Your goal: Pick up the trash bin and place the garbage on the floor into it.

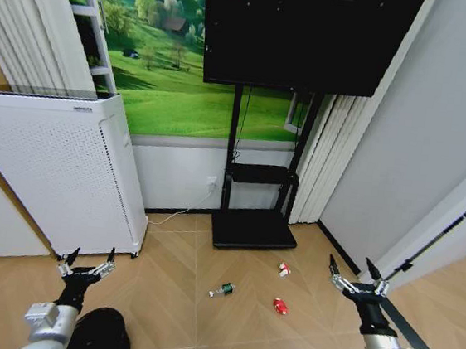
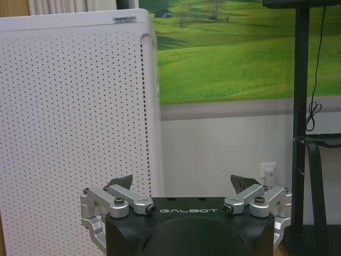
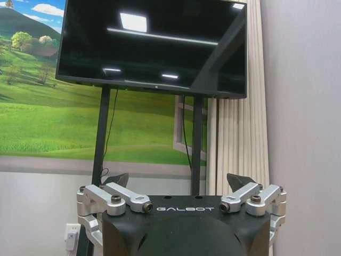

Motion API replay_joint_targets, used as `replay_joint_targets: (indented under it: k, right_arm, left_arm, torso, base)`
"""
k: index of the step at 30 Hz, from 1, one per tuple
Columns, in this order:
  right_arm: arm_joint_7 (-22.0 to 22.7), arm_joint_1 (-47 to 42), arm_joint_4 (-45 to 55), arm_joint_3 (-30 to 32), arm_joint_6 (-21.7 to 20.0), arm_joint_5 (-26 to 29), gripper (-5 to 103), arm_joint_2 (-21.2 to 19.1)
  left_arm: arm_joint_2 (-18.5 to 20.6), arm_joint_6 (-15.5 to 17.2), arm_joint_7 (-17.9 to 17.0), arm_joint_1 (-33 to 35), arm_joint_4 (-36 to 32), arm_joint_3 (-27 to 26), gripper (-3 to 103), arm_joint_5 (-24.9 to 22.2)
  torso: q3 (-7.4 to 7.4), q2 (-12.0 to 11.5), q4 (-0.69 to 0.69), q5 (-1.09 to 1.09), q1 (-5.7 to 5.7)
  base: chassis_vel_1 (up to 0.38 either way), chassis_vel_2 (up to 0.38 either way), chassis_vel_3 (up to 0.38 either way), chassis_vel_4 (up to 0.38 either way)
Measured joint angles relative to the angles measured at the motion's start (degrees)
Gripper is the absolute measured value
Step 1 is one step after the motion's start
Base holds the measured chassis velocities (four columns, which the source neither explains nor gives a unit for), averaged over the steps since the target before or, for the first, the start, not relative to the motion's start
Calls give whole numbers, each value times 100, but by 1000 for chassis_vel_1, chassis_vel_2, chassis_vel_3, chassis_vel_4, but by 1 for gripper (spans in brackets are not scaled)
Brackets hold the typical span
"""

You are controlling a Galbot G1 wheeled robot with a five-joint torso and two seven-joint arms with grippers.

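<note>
Both arms waited, jaws spread and empty.
The trash bin (image 1: 100,335) sat on the floor just right of the left gripper (image 1: 87,264); bottle (image 1: 222,290), packet (image 1: 285,269) and can (image 1: 280,305) lay between it and the right gripper (image 1: 356,276).

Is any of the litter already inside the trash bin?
No, the bottle, packet and can all lie on the floor, apart from the trash bin.
</note>
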Motion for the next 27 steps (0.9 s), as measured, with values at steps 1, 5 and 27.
replay_joint_targets:
  k: [1, 5, 27]
  right_arm:
    - [-35, 5, -30, 27, 27, 0, 100, 2]
    - [-146, 33, -94, 75, 156, 50, 100, -6]
    - [59, 26, -139, 66, 31, 37, 100, -4]
  left_arm:
    - [10, -3, 2, 1, 0, -11, 100, -3]
    - [17, -13, 5, 1, 0, -24, 100, -5]
    - [-14, -32, 50, 27, -2, 11, 100, 44]
  torso:
    - [-24, -39, 0, 0, -14]
    - [-83, -135, 0, 0, -51]
    - [-437, -684, 0, 0, -246]
  base:
    - [0, 0, 0, 0]
    - [0, 0, 0, 0]
    - [0, 0, 0, 0]
